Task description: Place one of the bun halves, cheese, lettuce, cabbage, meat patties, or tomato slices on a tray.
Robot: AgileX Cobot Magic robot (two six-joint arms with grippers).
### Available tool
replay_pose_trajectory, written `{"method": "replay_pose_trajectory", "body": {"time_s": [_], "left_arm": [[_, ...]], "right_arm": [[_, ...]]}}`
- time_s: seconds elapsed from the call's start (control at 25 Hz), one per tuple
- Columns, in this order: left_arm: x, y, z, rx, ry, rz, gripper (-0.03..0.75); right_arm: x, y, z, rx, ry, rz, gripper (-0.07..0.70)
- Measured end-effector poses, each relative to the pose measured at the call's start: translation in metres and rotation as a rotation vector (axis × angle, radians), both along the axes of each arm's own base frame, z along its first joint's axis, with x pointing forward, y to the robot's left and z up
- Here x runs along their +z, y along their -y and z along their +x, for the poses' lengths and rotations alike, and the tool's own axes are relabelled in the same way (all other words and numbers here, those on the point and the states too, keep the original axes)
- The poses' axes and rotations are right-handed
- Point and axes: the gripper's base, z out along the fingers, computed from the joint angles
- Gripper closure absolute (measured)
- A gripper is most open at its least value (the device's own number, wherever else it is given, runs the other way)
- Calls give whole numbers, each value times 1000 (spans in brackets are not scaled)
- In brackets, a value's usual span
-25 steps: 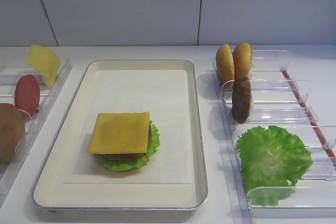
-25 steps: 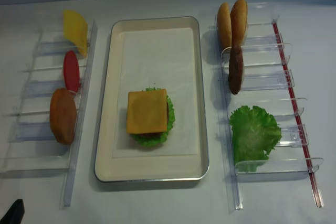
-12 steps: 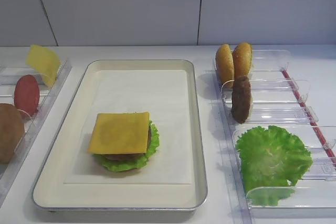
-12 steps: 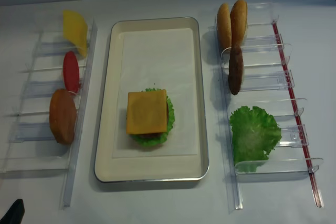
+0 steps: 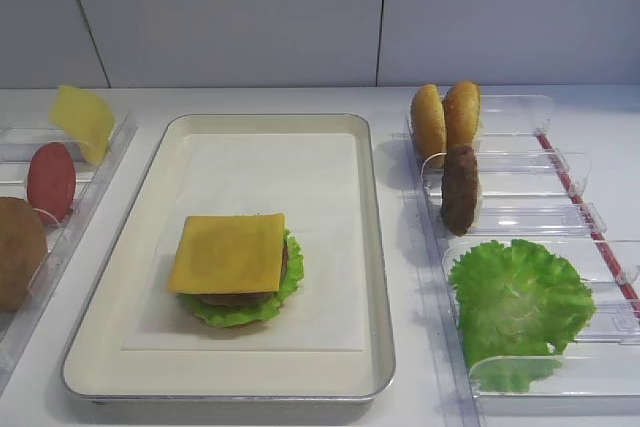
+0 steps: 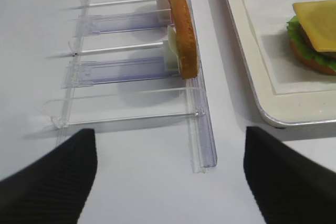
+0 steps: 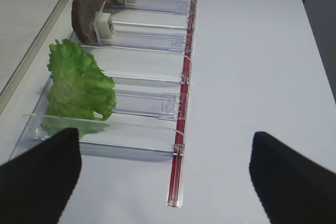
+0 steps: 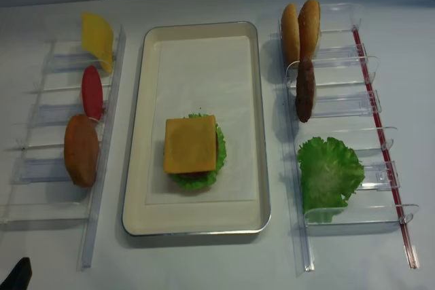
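The square orange-yellow cheese slice (image 5: 228, 252) lies on the stack in the lower middle of the cream metal tray (image 5: 372, 247). The left gripper (image 6: 168, 174) and right gripper (image 7: 165, 174) both stand wide, holding nothing

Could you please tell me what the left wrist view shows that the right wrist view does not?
Only the left wrist view shows the stacked burger topped by the square orange-yellow cheese slice on the cream metal tray, and a golden-brown bun half upright in a clear plastic rack. Only the right wrist view shows the frilly green lettuce leaf and a dark brown meat patty. Both share the white table and open black hand fingers.
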Motion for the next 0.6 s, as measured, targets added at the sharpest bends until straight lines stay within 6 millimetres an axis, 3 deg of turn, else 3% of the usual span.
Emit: {"method": "replay_pose_trajectory", "body": {"time_s": [0.6], "left_arm": [[0,0,0,0,0,0,162]], "right_arm": [[0,0,0,0,0,0,-16]]}}
